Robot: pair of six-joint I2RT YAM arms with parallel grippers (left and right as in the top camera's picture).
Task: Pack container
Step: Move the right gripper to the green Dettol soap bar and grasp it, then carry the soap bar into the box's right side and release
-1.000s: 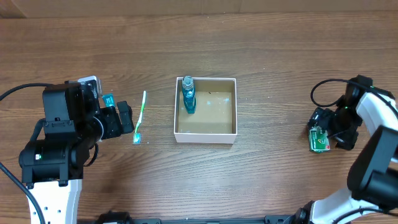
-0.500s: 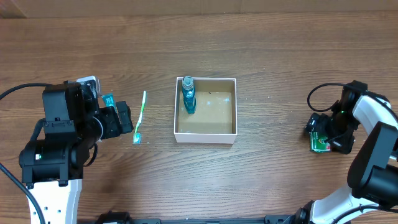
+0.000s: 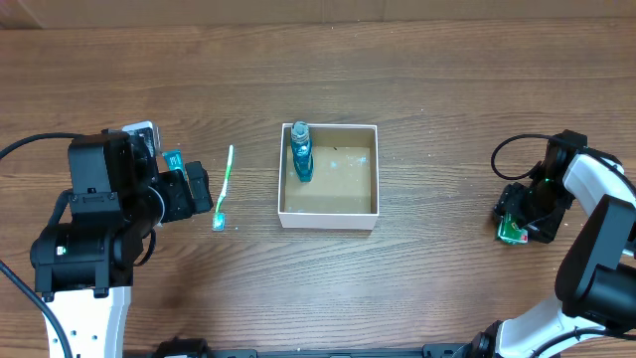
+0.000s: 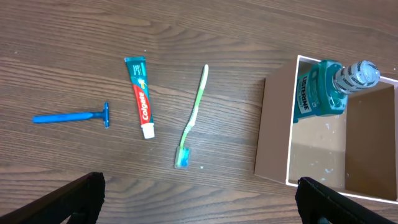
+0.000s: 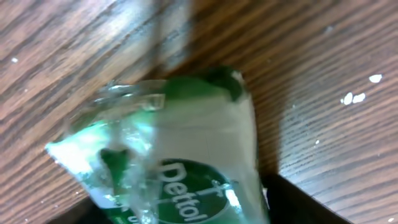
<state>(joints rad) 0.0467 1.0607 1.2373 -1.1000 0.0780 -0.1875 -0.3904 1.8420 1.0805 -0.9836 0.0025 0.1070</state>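
Observation:
The container sits mid-table, white walls and brown inside, with a blue mouthwash bottle standing in its back left corner. In the left wrist view the container and bottle lie to the right. A green toothbrush lies left of the box. My left gripper hovers open beside it, nothing between its fingers. At the far right my right gripper is down on a green and white Dettol packet. Its jaws are closing on the packet.
A red and white toothpaste tube and a blue razor lie on the wood left of the toothbrush. The left arm's body covers them in the overhead view. A black cable loops beside the right arm.
The right gripper has lowered onto the Dettol packet and its jaws are closing in on it. The packet has shifted slightly. The left arm has not moved.

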